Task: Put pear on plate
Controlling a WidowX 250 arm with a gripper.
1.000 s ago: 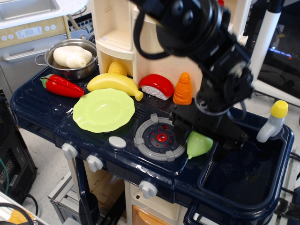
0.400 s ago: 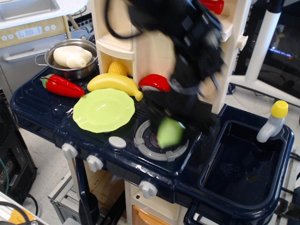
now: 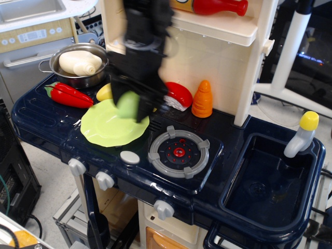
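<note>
The light-green pear (image 3: 128, 105) is held in my black gripper (image 3: 130, 101), which is shut on it. It hangs just above the right part of the round light-green scalloped plate (image 3: 106, 127) on the dark blue toy stove top. The arm comes down from the top of the view and hides the plate's far right rim and most of the yellow banana (image 3: 104, 93). The image of the arm is blurred by motion.
A red pepper (image 3: 68, 95) lies left of the plate. A steel pot (image 3: 80, 65) with a white bottle stands at the back left. A red-white food piece (image 3: 178, 95) and an orange carrot (image 3: 202, 98) stand by the back wall. The grey burner (image 3: 178, 152) and sink basin (image 3: 267, 188) are to the right.
The gripper has carried the pear left from beside the sink, across the burner, to above the plate's right side. Nothing else moved.
</note>
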